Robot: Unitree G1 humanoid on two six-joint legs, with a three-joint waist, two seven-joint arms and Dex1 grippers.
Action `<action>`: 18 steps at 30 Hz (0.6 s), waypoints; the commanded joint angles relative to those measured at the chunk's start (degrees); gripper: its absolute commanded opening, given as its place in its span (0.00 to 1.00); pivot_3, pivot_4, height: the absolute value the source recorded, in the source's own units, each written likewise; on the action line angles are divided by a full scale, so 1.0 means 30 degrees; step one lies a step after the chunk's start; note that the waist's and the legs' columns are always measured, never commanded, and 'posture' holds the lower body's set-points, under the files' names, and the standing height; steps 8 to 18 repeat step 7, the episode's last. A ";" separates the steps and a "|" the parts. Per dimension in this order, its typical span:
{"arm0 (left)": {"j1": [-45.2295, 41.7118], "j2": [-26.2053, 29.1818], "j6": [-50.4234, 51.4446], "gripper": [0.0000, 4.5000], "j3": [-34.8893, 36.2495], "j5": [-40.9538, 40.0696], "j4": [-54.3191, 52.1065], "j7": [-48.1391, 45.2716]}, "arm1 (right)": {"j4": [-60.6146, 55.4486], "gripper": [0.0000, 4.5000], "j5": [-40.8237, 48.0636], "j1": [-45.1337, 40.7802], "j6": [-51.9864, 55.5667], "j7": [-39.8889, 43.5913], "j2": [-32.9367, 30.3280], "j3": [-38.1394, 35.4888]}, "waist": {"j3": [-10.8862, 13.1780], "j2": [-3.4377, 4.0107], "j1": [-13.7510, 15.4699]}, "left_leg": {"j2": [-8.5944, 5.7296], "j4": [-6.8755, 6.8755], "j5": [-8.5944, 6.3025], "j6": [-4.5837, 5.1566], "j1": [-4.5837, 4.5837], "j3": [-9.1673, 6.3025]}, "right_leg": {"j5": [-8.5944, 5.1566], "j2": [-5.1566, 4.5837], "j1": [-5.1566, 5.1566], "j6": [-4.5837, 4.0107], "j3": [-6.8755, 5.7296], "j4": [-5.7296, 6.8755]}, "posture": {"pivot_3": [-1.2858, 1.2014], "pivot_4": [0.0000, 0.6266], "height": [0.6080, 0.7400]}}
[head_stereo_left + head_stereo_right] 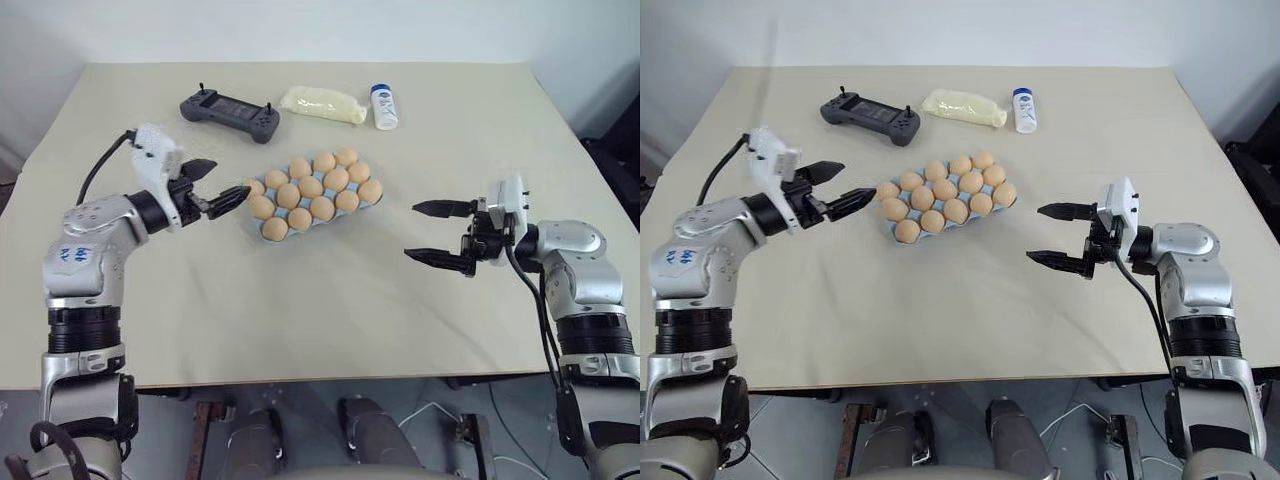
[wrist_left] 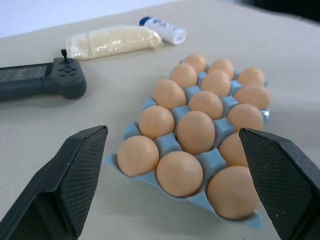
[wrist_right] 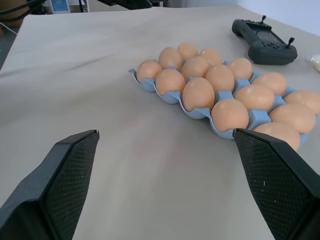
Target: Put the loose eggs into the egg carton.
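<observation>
Carton (image 1: pixel 312 197) looks full w/ eggs (image 1: pixel 311 187), both my pincers, left (image 1: pixel 215 186) & right (image 1: pixel 438 232), gaping empty beside it; job prob done, next just pull clear.

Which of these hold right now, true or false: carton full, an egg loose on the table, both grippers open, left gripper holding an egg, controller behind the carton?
1. The egg carton has an egg in every cup: true.
2. A loose egg lies on the table: false, every egg seen sits in the carton.
3. Both grippers are open: true.
4. The left gripper holds an egg: false, it is empty beside the carton; the right gripper is empty too.
5. The handheld controller lies beyond the carton: true.
</observation>
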 commanded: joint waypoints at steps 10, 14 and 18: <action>0.1708 0.0989 -0.2144 1.00 0.0224 -0.1361 -0.0221 -0.3606 | 0.0966 1.00 -0.0159 -0.0994 -0.1031 0.0715 0.0488 0.0315 | 0.0001 0.0000 0.0035 | 0.0003 0.0007 0.0002 0.0006 -0.0006 -0.0001 | -0.0001 -0.0007 -0.0001 -0.0002 -0.0002 0.0004 | 0.52 0.24 1.00; 0.1708 0.0989 -0.2144 1.00 0.0224 -0.1361 -0.0221 -0.3606 | 0.0966 1.00 -0.0159 -0.0994 -0.1031 0.0715 0.0488 0.0315 | 0.0001 0.0000 0.0035 | 0.0003 0.0007 0.0002 0.0006 -0.0006 -0.0001 | -0.0001 -0.0007 -0.0001 -0.0002 -0.0002 0.0004 | 0.52 0.24 1.00; 0.1708 0.0989 -0.2144 1.00 0.0224 -0.1361 -0.0221 -0.3606 | 0.0966 1.00 -0.0159 -0.0994 -0.1031 0.0715 0.0488 0.0315 | 0.0001 0.0000 0.0035 | 0.0003 0.0007 0.0002 0.0006 -0.0006 -0.0001 | -0.0001 -0.0007 -0.0001 -0.0002 -0.0002 0.0004 | 0.52 0.24 1.00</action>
